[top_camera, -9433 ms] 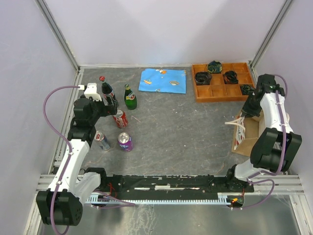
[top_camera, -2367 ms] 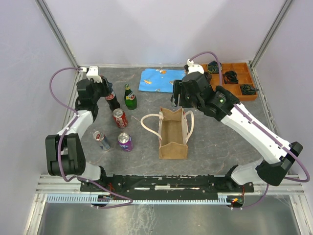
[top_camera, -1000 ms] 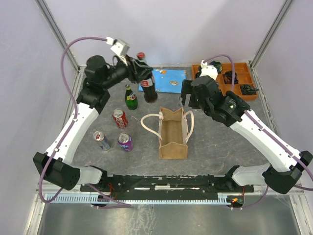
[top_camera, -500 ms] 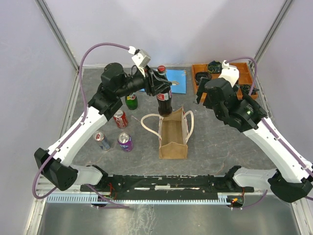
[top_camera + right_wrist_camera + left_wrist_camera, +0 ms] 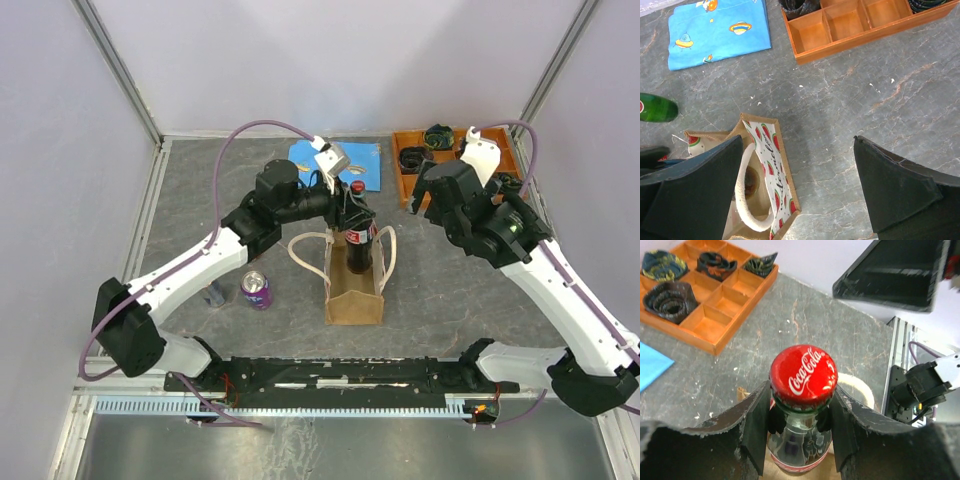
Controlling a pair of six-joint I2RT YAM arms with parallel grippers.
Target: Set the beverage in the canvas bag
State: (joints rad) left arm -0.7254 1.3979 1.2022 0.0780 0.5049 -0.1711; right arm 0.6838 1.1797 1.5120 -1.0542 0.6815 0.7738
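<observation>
The beverage is a dark cola bottle with a red cap. It hangs upright, its lower part inside the far end of the canvas bag's mouth. My left gripper is shut on its neck just under the cap. The canvas bag is a tan tote that stands open with white rope handles. Its watermelon-printed side shows in the right wrist view. My right gripper hovers to the right of the bag, open and holding nothing.
An orange wooden tray with dark coiled items sits at the back right, and a blue cloth lies behind the bag. A purple can stands left of the bag. A green bottle lies at the left edge of the right wrist view.
My left arm has swung the bottle right and down from behind the bag into its far end. The right gripper has drawn back slightly to the right.
</observation>
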